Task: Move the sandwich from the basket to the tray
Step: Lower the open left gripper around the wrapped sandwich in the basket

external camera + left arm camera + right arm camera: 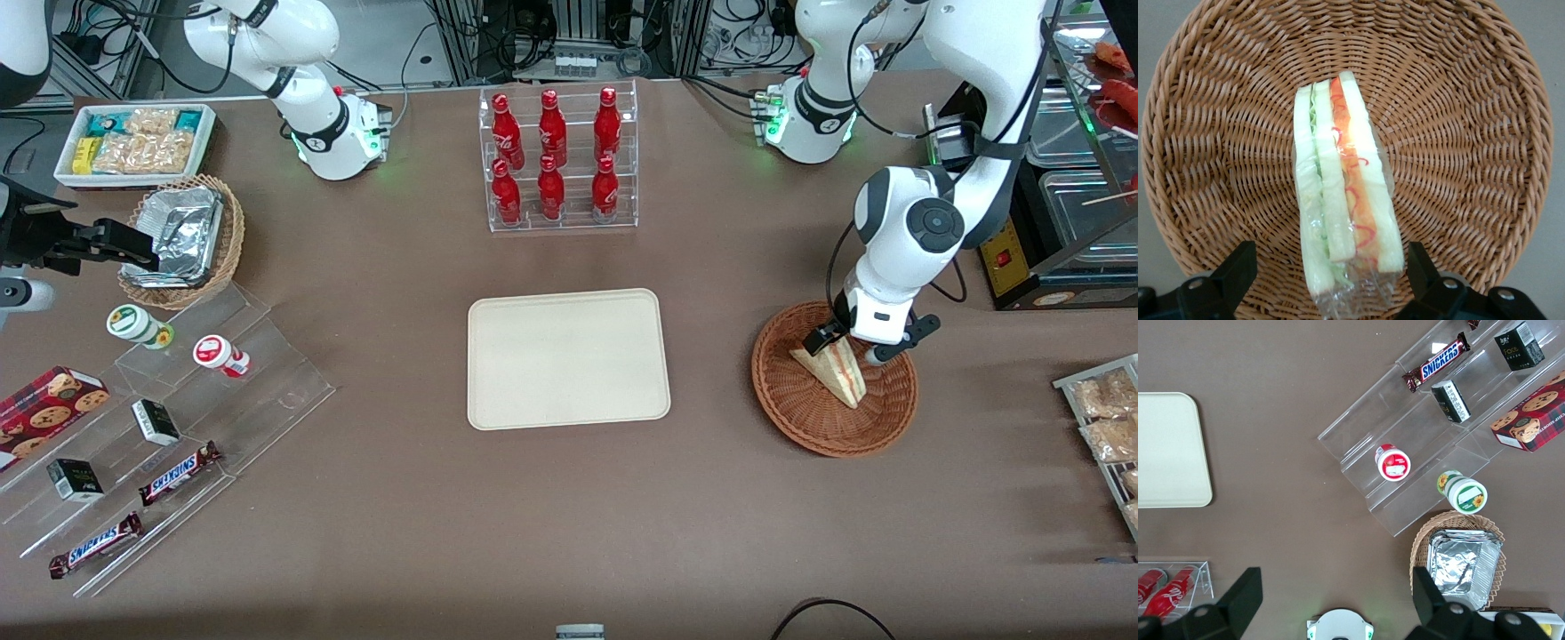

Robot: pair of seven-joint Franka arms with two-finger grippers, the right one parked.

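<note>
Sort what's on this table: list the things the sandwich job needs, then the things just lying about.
Job: sandwich, still in basket; tray; gripper, open, fingers straddling the sandwich.

Lying about: cola bottles, Snickers bars, foil trays, cookie box, snack bin.

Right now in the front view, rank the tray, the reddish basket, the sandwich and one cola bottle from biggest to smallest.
1. Tray
2. Basket, with the open tool straddling the sandwich in it
3. Sandwich
4. Cola bottle

tray [1168, 450], Snickers bar [1436, 362] — foil trays [1465, 568]
</note>
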